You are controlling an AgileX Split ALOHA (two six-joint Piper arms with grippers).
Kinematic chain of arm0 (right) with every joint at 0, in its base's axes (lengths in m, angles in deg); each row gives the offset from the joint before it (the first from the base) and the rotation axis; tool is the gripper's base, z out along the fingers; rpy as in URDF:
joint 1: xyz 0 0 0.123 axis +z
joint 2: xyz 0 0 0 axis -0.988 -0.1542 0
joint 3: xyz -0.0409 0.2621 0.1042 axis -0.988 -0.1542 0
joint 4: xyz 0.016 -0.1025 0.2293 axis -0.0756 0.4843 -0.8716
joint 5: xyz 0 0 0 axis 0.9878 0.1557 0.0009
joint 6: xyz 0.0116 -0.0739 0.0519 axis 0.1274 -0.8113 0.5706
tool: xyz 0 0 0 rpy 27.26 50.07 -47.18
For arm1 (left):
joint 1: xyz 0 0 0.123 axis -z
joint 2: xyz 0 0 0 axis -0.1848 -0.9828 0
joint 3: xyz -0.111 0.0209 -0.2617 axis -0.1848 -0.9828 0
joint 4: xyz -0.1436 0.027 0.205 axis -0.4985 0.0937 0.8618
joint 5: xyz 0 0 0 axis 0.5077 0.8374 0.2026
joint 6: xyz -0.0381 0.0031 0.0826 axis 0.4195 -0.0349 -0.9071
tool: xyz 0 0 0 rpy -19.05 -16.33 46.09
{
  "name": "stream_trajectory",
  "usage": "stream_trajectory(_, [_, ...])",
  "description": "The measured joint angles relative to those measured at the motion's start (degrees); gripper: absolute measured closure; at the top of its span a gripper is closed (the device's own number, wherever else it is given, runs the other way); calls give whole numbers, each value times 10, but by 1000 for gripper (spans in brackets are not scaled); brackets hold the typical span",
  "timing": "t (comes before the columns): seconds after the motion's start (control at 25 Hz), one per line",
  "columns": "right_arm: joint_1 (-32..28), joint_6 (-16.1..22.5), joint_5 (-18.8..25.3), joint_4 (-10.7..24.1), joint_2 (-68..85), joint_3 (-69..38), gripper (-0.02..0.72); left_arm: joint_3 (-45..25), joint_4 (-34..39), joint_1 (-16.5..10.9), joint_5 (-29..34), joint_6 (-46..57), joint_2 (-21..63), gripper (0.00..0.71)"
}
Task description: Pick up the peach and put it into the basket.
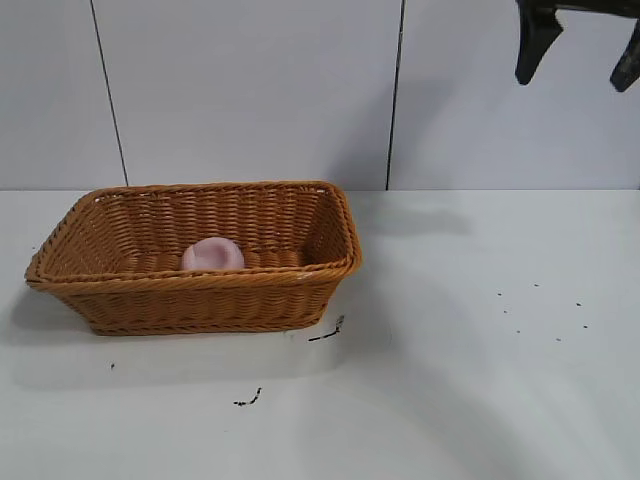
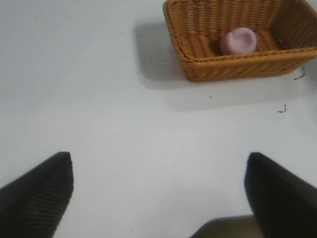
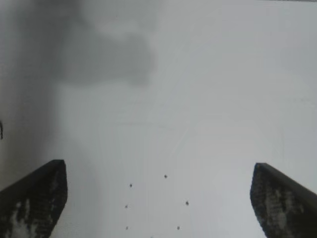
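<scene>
The pale pink peach [image 1: 212, 254] lies inside the orange-brown wicker basket [image 1: 110, 280], on its floor near the front wall. Both also show in the left wrist view, the peach [image 2: 238, 40] inside the basket [image 2: 233, 68]. My right gripper [image 1: 578, 50] hangs open and empty high at the top right of the exterior view, far from the basket; in its own view it [image 3: 158, 198] is open over bare table. My left gripper [image 2: 158, 191] is open and empty above bare table, away from the basket; it is out of the exterior view.
The white table [image 1: 450, 380] carries small dark specks right of the middle [image 1: 540, 310] and two dark scraps in front of the basket [image 1: 248, 399]. A white panelled wall [image 1: 250, 90] stands behind the table.
</scene>
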Motion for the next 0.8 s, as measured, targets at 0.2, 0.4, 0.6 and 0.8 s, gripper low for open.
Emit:
stream_trajectory(0.2, [0, -4, 0, 2, 184, -152, 14, 0, 0, 0, 0, 0, 0, 18])
stream_trajectory(0.4, [0, -14, -13, 2, 351, -308, 14, 0, 0, 0, 0, 0, 0, 18])
stream_trajectory(0.6, [0, -14, -60, 2, 517, -450, 14, 0, 0, 0, 0, 0, 0, 18])
stream_trajectory(0.8, [0, -11, -96, 5, 646, -548, 14, 0, 0, 0, 0, 0, 0, 18])
